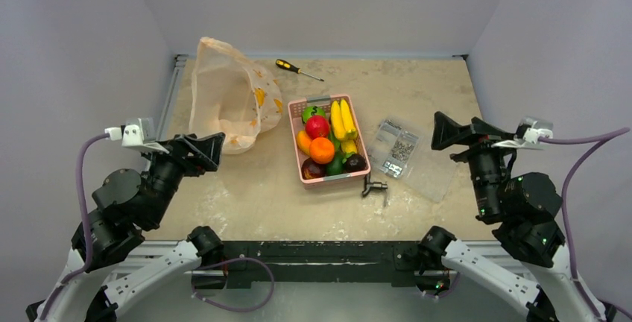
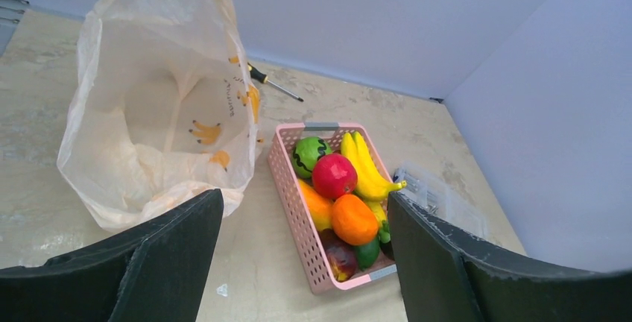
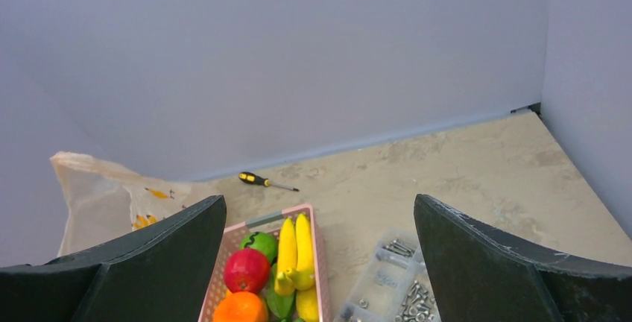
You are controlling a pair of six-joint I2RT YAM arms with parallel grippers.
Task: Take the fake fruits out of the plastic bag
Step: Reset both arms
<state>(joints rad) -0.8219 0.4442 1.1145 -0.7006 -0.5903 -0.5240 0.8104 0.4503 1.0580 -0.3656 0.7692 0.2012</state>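
The plastic bag (image 1: pixel 231 102) stands open at the back left, peach-tinted with orange prints; no fruit shows inside it in the left wrist view (image 2: pixel 149 128). The fake fruits lie in the pink basket (image 1: pixel 326 180): red apple (image 1: pixel 317 126), green round one (image 1: pixel 311 112), orange (image 1: pixel 322 150), yellow bananas (image 1: pixel 342 118), dark purple-brown one (image 1: pixel 311 168). My left gripper (image 1: pixel 201 152) is open and empty, near the bag's front. My right gripper (image 1: pixel 456 132) is open and empty, right of the basket.
A yellow-and-black screwdriver (image 1: pixel 298 68) lies at the back. A clear box of screws (image 1: pixel 399 150) and a clear packet (image 1: pixel 434 179) lie right of the basket. A small metal part (image 1: pixel 375 186) sits by the basket's near right corner.
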